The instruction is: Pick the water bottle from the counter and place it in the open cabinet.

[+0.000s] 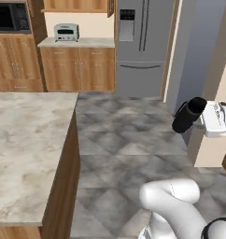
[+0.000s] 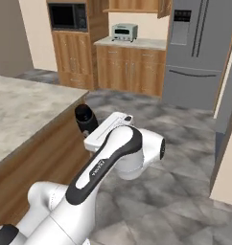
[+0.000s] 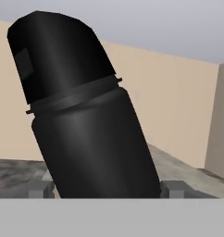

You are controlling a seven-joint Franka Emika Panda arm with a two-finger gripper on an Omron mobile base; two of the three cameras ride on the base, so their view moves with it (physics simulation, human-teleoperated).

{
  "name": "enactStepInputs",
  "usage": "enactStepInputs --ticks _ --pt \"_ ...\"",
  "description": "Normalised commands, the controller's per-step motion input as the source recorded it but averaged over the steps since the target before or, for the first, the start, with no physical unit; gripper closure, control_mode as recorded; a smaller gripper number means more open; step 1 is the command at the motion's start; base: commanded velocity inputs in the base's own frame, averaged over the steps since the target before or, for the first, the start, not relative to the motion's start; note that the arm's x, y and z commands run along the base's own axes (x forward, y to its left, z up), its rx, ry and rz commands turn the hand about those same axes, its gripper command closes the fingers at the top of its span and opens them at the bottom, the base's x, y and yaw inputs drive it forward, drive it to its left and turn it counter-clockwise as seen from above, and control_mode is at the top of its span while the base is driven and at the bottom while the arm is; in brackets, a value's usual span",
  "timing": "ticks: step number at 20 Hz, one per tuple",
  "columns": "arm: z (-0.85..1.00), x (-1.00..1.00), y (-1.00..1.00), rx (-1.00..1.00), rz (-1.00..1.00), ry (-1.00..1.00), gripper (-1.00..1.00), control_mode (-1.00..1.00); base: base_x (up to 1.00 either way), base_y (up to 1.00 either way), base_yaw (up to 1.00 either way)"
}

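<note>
The black water bottle (image 1: 188, 115) hangs in the air over the floor, tilted, with its cap pointing away from the hand. My gripper (image 1: 204, 117) is shut on its lower body. From the right base camera the water bottle (image 2: 85, 119) sticks out past the white hand beside the counter's (image 2: 22, 103) wooden side. Close up, the water bottle (image 3: 86, 125) leans left between my grey fingertips (image 3: 40, 188). The counter (image 1: 26, 140) lies to the left. A wall cabinet (image 1: 77, 4) with its door swung open hangs at the far wall above the toaster oven.
A toaster oven (image 1: 66, 32) stands on a smaller marbled top at the back. A grey fridge (image 1: 140, 42) stands to its right, a microwave (image 1: 11, 17) in a wood column to its left. A beige wall corner (image 1: 213, 140) is close on the right.
</note>
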Motion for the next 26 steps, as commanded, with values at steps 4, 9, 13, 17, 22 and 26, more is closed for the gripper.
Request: enactStepInputs --ticks 4,9,13,17,22,26 --pt "0.00 0.00 0.00 0.00 0.00 0.00 1.00 1.00 1.00 -0.03 0.18" --pt "0.00 0.00 0.00 0.00 0.00 0.00 1.00 1.00 0.99 -0.09 0.17" --pt "0.00 0.00 0.00 0.00 0.00 0.00 1.00 1.00 1.00 -0.25 0.21" --pt "0.00 0.00 0.00 0.00 0.00 0.00 1.00 1.00 1.00 -0.36 0.27" --pt "0.00 0.00 0.00 0.00 0.00 0.00 1.00 1.00 0.99 -0.43 0.29" --pt "0.00 0.00 0.00 0.00 0.00 0.00 1.00 1.00 0.96 -0.52 0.29"
